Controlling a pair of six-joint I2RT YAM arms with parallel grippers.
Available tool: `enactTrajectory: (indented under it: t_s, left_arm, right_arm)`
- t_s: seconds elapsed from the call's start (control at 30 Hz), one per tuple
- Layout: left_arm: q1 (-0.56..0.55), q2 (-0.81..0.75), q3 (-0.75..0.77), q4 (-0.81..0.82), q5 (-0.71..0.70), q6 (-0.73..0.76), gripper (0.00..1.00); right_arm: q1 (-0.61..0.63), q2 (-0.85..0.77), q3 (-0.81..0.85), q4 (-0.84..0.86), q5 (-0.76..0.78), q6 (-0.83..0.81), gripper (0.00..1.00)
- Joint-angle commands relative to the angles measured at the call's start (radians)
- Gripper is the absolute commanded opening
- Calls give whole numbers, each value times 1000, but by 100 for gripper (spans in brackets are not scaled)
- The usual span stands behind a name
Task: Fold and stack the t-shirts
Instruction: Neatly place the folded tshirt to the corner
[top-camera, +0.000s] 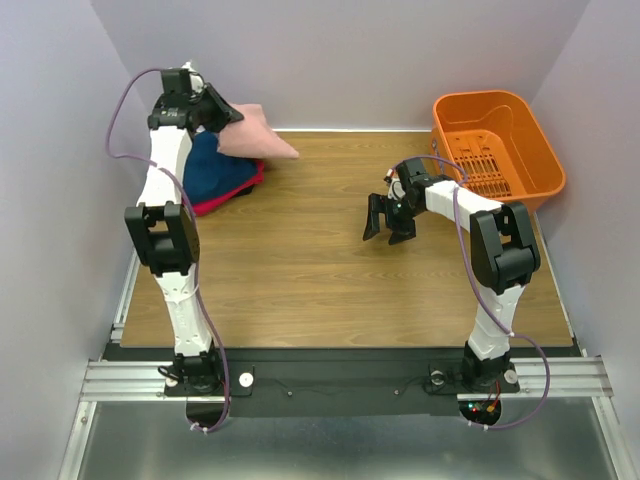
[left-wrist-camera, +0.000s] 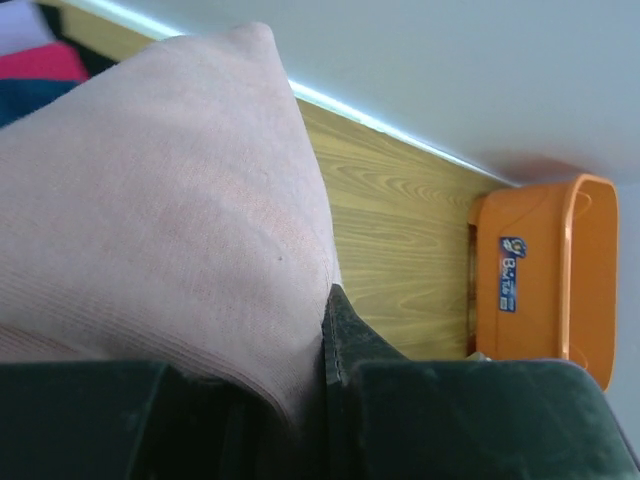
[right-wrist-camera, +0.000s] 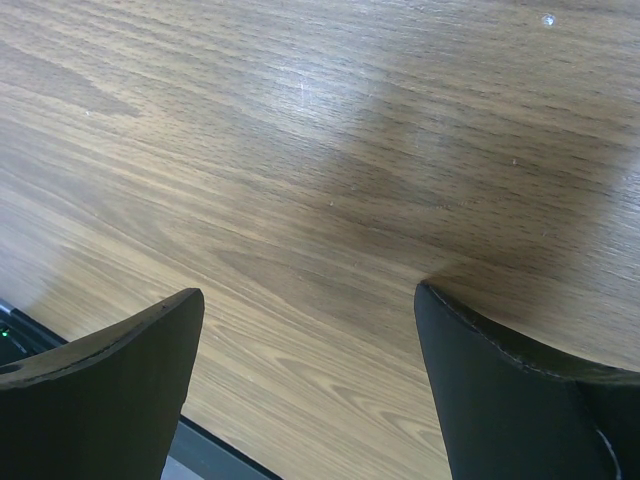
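Observation:
My left gripper (top-camera: 222, 118) is shut on a folded dusty-pink t-shirt (top-camera: 257, 135) and holds it in the air over the stack at the far left. The stack shows a navy-blue shirt (top-camera: 213, 168) on a magenta one (top-camera: 225, 197). In the left wrist view the pink cloth (left-wrist-camera: 170, 230) fills the left half of the frame, pinched between the fingers (left-wrist-camera: 350, 340). My right gripper (top-camera: 389, 221) is open and empty, low over the bare wood at centre right; the right wrist view shows its two fingertips (right-wrist-camera: 470, 370) wide apart.
An orange plastic basket (top-camera: 520, 125) stands at the far right corner, also in the left wrist view (left-wrist-camera: 535, 270). White walls enclose the wooden table (top-camera: 320, 270) on three sides. The arm bases sit at the near edge.

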Motion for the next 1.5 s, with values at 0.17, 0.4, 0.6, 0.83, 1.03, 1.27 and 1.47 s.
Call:
enactTrajectory:
  t_s: [0.17, 0.4, 0.6, 0.83, 1.03, 1.27, 1.47]
  left_arm:
    - [135, -238, -146, 70, 29, 62, 0]
    - [171, -261, -139, 75, 38, 82, 0]
    - [179, -302, -250, 58, 4, 126, 0]
    - [202, -380, -470, 63, -94, 192, 0]
    - [207, -382, -582, 87, -192, 221, 0]
    - [210, -330, -596, 132, -260, 209, 0]
    - [213, -264, -554, 150, -280, 190, 0]
  right_arm:
    - [5, 32, 1, -13, -19, -8, 92]
    - [5, 32, 1, -15, -28, -8, 92]
    - [5, 27, -1, -15, -30, -11, 92]
    - [5, 29, -1, -15, -36, -12, 92]
    - [5, 28, -2, -15, -42, -11, 92]
    - [5, 15, -10, -15, -43, -12, 92]
    - [5, 12, -15, -13, -42, -12, 92]
